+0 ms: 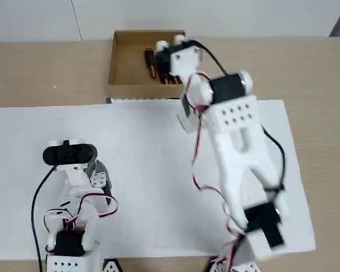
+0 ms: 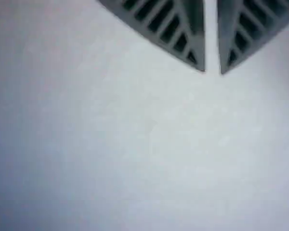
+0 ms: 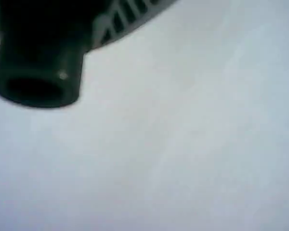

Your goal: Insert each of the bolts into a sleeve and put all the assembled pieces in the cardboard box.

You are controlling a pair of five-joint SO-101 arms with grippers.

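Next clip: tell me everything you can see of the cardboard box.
The shallow, open-topped brown cardboard box sits flat on the wooden table, just beyond the far edge of the white paper sheet. Its low walls look plain. Inside lie dark reddish-brown cylindrical pieces; their number is unclear, because a white arm hangs over the box's right part and hides it. Whether the arm touches the box cannot be told.

Dark reddish assembled pieces (image 1: 151, 62) lying inside open cardboard box (image 1: 126, 67)
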